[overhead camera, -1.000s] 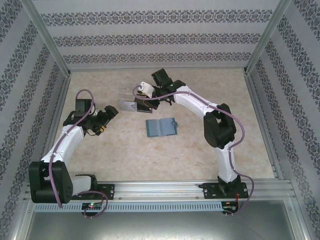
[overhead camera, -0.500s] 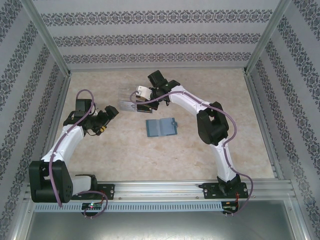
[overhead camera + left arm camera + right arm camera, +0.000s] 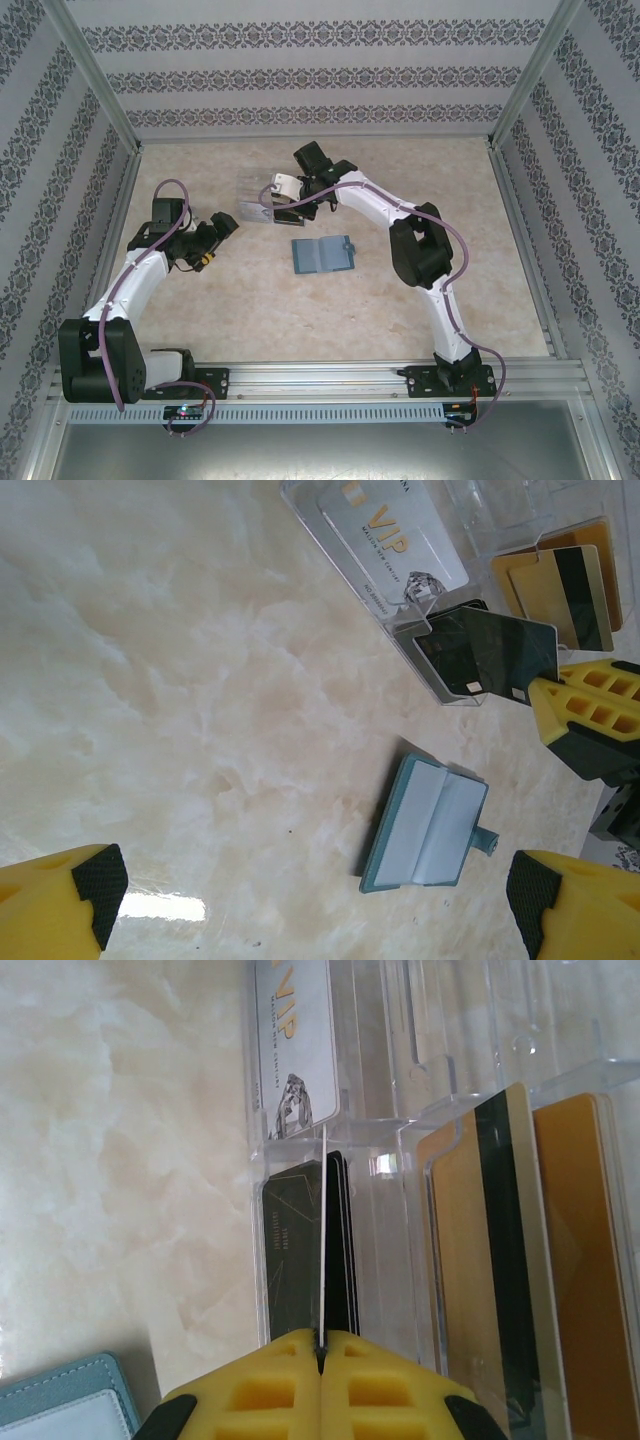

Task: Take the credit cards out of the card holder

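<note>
Card holder (image 3: pixel 323 255) lies open at mid-table (image 3: pixel 400 330). Behind it, to the left, stands a tray (image 3: pixel 345 572) with credit cards (image 3: pixel 480 1260) in its compartments. The right hand (image 3: pixel 283 207) is over the tray, pinching a card (image 3: pixel 490 650). The left hand (image 3: pixel 218 228) is further left.

Blue-grey card holder (image 3: pixel 323 255) is lying open and flat. Just beyond the card holder, a silver VIP card (image 3: pixel 395 540) and gold striped cards (image 3: pixel 530 595) are resting; the right gripper (image 3: pixel 322 1350) is pinching a black card (image 3: pixel 490 648).
</note>
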`<state>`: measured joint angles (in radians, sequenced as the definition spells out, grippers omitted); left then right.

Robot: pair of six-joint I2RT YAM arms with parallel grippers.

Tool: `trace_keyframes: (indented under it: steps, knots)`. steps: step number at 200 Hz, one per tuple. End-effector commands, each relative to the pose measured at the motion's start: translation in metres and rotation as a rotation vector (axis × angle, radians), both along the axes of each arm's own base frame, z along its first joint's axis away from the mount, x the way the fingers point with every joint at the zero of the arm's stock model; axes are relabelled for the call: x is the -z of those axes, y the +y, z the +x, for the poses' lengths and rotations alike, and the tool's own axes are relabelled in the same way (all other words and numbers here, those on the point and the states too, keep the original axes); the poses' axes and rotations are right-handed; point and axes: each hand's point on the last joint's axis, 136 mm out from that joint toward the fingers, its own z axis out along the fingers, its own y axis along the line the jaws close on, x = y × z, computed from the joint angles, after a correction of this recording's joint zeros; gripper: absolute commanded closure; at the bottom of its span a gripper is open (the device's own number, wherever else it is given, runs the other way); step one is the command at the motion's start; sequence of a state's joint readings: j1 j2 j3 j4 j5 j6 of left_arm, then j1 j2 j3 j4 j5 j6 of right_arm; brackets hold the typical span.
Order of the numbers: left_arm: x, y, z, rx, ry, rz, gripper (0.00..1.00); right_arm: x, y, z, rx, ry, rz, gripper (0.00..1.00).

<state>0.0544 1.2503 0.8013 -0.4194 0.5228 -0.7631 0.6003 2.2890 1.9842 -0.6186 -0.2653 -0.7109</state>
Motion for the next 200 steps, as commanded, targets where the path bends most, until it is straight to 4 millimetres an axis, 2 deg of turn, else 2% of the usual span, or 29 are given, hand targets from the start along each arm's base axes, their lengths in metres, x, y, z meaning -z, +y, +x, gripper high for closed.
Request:
trace_keyframes:
  steps: [1, 37, 73, 100, 131, 164, 178, 200]
  knots:
    - [0.002, 0.001, -0.004, 0.008, 0.008, -0.008, 0.01, 0.006, 0.002, 0.004, 0.0, -0.009, -0.03, 0.93]
    - [0.003, 0.001, -0.004, 0.009, 0.011, -0.008, 0.01, 0.012, 0.001, 0.004, 0.001, -0.008, -0.048, 0.88]
    - [0.003, 0.001, -0.004, 0.01, 0.01, -0.01, 0.01, 0.006, 0.004, 0.004, 0.014, -0.021, -0.047, 0.8]
    - [0.003, 0.0, -0.005, 0.012, 0.01, -0.009, 0.01, -0.012, 0.005, 0.005, 0.051, -0.03, -0.017, 0.75]
    - [0.002, -0.001, -0.005, 0.023, 0.008, -0.011, 0.0, -0.05, 0.001, -0.002, 0.142, -0.023, 0.055, 0.65]
    - [0.002, -0.008, -0.003, 0.05, -0.002, -0.019, 0.0, -0.081, -0.02, -0.019, 0.363, 0.033, 0.191, 0.56]
    - [0.004, -0.014, -0.002, 0.067, 0.001, -0.02, 0.01, -0.082, -0.031, -0.034, 0.463, 0.091, 0.265, 0.51]
    - [0.005, -0.024, -0.002, 0.096, 0.007, -0.009, 0.0, -0.071, -0.057, -0.055, 0.649, 0.18, 0.338, 0.45]
